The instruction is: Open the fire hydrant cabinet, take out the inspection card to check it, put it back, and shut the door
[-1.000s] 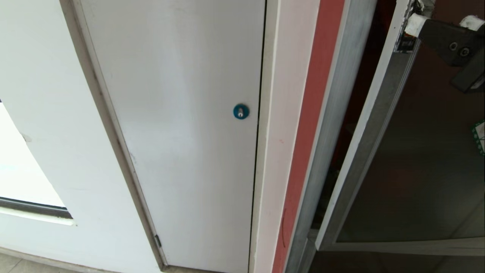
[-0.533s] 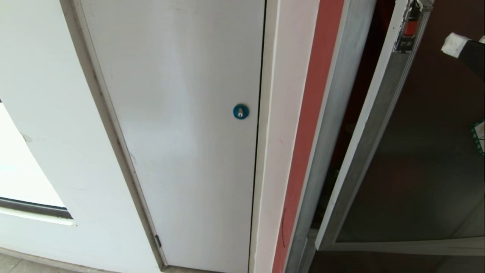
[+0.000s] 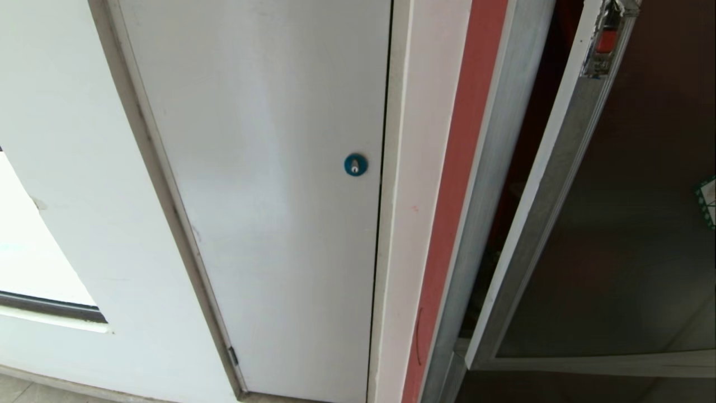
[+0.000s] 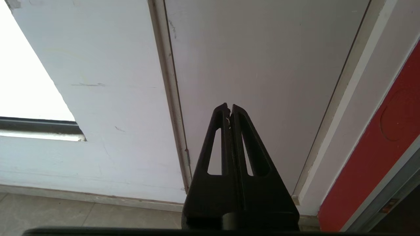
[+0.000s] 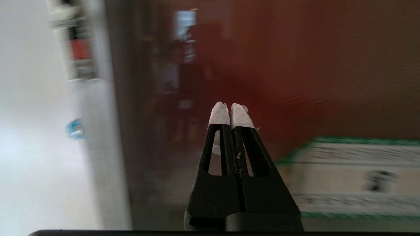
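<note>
Fire hydrant cabinet (image 3: 492,168): silver frame edge and a red strip showing at the right of the head view; the interior is lying in shadow behind the gap and nothing inside can be made out. Inspection card: not showing in any view.

Door (image 3: 615,235): dark tinted glass in a silver frame, standing ajar, its free edge swung out from the cabinet frame. Its top and right side are running off the picture. A small red latch (image 3: 606,40) is sitting near the top of the frame edge. Green-bordered white sticker (image 3: 708,201): only a corner is showing in the head view; in the right wrist view more of it is showing (image 5: 347,177), blurred, its print unreadable.

Right gripper (image 5: 230,113): outside the head view; white-wrapped fingertips pressing together with nothing between them, pointing at the glass, apart from the latch.

Left gripper (image 4: 229,108): black fingers lying together, empty, hanging before the pale grey panel (image 3: 263,184) low near the floor.

Surroundings: blue round lock (image 3: 356,164) sitting on the grey panel's right edge; white wall (image 3: 67,235) to the left.
</note>
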{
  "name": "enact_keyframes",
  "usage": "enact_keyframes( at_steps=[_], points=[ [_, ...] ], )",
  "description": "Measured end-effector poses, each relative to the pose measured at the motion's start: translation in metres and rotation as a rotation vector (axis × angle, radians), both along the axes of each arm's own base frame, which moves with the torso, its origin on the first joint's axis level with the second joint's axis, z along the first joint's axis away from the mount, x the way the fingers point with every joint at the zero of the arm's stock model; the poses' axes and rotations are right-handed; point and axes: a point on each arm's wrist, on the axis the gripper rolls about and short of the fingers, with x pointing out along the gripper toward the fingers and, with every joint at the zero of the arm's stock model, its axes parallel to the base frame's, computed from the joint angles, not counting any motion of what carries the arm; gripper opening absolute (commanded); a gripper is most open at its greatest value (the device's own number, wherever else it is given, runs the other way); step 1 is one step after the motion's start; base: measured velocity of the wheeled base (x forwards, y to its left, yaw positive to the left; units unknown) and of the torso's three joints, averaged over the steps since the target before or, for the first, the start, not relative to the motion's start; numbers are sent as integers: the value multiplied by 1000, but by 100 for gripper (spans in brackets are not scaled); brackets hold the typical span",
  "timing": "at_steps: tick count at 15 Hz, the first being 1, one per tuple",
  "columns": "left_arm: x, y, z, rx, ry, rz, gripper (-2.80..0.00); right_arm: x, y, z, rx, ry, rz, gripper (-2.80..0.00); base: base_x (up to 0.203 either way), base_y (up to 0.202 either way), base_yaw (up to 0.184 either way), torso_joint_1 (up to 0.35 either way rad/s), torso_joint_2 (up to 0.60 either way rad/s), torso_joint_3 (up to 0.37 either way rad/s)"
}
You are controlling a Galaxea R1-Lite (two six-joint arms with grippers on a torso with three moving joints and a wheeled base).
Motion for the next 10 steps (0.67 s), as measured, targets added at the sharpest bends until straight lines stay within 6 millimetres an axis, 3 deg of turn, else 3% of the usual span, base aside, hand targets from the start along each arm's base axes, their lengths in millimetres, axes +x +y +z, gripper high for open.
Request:
enact_keyframes(
  at_steps=[5, 10],
  points=[
    [0, 0, 0, 0, 0, 0, -280, -51, -35, -15, 34, -6, -278, -280, 0, 0, 0, 0, 0, 0],
    [0, 0, 0, 0, 0, 0, -280, -107, -43, -50, 34, 72, -474, -280, 0, 0, 0, 0, 0, 0]
  ],
)
